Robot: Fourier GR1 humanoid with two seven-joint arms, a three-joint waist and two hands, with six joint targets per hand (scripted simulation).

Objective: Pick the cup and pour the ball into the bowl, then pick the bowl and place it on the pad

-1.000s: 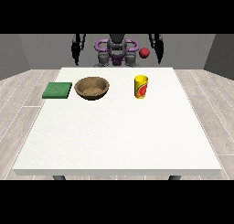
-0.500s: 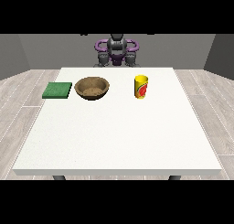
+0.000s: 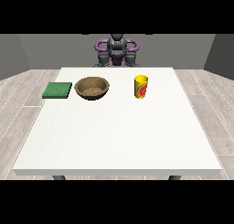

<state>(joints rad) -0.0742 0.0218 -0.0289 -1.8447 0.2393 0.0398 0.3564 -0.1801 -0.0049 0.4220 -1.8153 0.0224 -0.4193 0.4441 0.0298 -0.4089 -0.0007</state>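
A yellow cup [image 3: 141, 87] with a red mark stands upright on the white table [image 3: 117, 136], right of centre near the far edge. No ball shows; the cup's inside is hidden. A brown bowl [image 3: 92, 95] sits to its left, and a flat green pad [image 3: 57, 90] lies further left. The robot is small behind the far edge, with its arms raised out of view. The hand at the view's left [image 3: 104, 59] and the hand at the view's right [image 3: 131, 58] are up beyond the top of the picture, well away from the cup and bowl.
Grey plank floor surrounds the table, with grey walls behind the robot. The cup, bowl and pad stand in a row along the far part of the table.
The arms, raised and spread a second ago, have moved up out of view. A small red ball seen by the hand at the view's right no longer shows. Cup, bowl and pad have not moved.
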